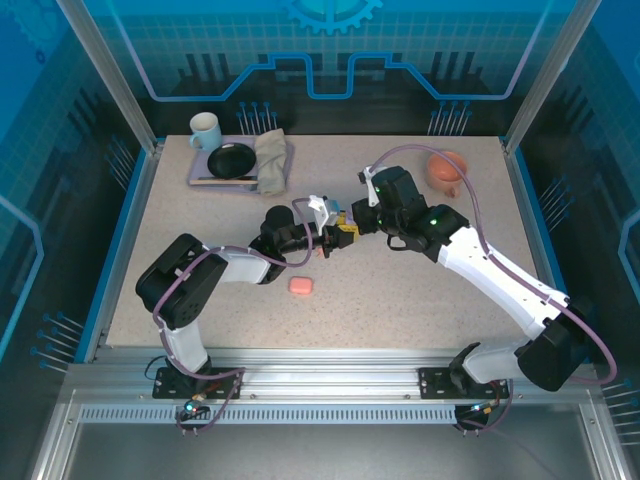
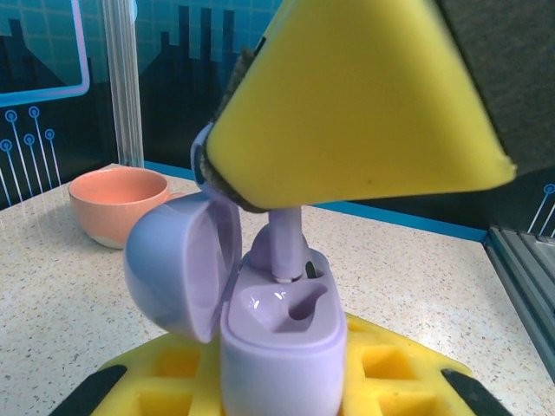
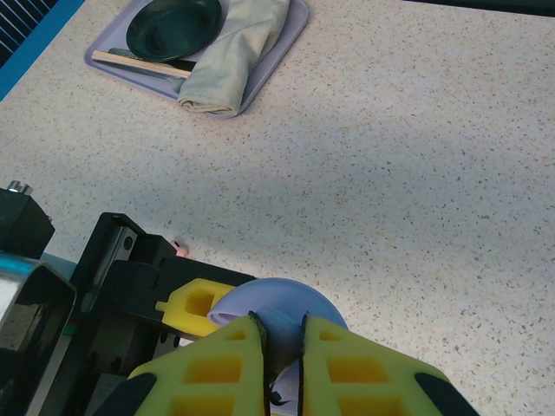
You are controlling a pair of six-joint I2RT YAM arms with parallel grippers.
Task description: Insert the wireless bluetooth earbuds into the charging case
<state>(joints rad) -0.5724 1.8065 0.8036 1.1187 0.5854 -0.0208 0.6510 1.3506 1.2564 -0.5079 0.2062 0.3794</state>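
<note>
Lilac earbud [image 2: 286, 247], centre frame, pinched by the right gripper [image 3: 282, 347], is only partly into its slot in the open lilac case [image 2: 277, 334], which the left gripper [image 2: 279, 390] clamps. The neighbouring slot is still empty, and the pink case [image 1: 301, 285] lies apart.

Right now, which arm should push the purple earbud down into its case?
Right. The right arm's fingers pinch the lilac earbud, stem down at a slot in the open lilac charging case, which the left arm's fingers hold.
</note>
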